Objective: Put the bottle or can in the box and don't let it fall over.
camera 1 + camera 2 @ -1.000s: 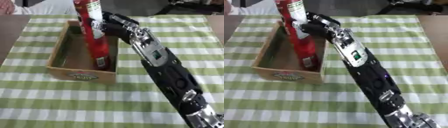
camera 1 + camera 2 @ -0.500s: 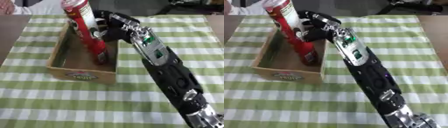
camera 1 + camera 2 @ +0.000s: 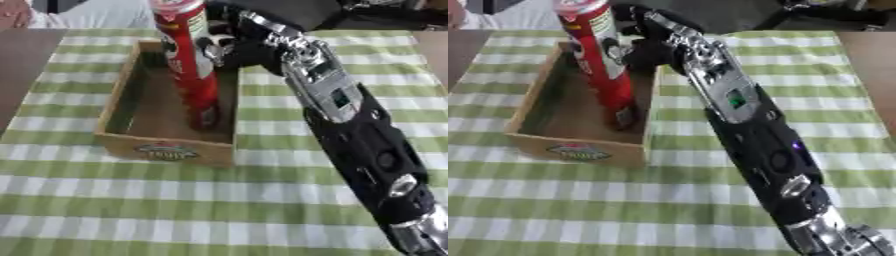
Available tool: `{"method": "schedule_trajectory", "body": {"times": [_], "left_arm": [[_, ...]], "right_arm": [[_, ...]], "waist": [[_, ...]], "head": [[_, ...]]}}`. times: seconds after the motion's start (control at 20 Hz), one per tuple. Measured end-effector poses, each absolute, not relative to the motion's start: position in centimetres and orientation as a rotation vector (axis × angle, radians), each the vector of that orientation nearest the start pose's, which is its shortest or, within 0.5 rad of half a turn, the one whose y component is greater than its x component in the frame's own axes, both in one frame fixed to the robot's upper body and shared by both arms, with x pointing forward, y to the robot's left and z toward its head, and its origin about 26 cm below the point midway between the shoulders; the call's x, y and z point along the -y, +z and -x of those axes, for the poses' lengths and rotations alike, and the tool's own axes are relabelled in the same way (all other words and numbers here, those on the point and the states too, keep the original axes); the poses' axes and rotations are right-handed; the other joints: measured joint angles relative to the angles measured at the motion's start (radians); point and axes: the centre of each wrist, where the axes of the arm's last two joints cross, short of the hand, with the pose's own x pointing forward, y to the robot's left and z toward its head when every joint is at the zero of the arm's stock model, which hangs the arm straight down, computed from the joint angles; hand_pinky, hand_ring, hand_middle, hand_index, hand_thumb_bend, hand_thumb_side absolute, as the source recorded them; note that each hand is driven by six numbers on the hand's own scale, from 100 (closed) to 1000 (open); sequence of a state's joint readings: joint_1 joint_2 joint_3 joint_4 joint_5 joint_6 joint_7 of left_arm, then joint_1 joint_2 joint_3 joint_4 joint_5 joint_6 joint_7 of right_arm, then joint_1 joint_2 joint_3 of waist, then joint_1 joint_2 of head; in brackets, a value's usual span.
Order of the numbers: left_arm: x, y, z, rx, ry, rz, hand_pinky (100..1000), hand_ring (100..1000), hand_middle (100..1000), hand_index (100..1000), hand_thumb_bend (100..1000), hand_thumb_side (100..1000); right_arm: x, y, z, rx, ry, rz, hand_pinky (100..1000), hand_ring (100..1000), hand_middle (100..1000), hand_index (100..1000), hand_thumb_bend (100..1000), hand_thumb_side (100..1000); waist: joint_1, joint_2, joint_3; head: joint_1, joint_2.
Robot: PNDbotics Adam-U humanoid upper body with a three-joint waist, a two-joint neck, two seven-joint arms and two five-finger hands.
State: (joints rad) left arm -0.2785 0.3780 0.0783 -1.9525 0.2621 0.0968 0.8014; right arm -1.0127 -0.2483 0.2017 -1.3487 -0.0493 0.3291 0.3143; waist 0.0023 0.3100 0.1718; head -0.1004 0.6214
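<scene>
Right hand point(image 3: 234, 49), black with silver joints, reaches in from the lower right along a long black forearm and sits at the upper part of a tall red cylindrical can point(image 3: 188, 65) with a pale label panel. Fingers curl against the can's right side; thumb position hidden behind the can. Reads as a grip on the can.

The can stands inside a shallow rectangular wooden box point(image 3: 121, 102) with a printed oval logo on its near wall. Can base rests on the box floor, near the right wall and toward the near end, directly below and slightly left of the hand. The can leans a little, its top tipped to the left of its base, away from the palm. The top end rises well above the box rim.

The box lies to the left of and below the hand, long axis running away from the robot, on a green-and-white checked tablecloth point(image 3: 175, 200). Its right wall lies just beside the forearm's upper section; whether they touch cannot be told. The rest of the box floor, left of the can, shows bare brown wood.

The brown tabletop point(image 3: 17, 75) shows past the cloth's left edge, well apart from the hand.

Left hand appears in neither view.
</scene>
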Motion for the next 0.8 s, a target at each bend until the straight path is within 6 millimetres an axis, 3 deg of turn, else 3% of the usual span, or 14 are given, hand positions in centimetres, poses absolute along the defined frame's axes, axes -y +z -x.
{"method": "schedule_trajectory", "body": {"times": [0.8], "left_arm": [[-29.7,19.5,-30.3,2.064,0.647,-0.492,685,696,645,719,271,574]], "right_arm": [[19.0,32.2,-41.6,1.963,0.727,-0.071,1000,1000,1000,1000,100,125]], "waist": [[0.007,-0.009,-0.013]], "head": [[0.011,0.001]]}}
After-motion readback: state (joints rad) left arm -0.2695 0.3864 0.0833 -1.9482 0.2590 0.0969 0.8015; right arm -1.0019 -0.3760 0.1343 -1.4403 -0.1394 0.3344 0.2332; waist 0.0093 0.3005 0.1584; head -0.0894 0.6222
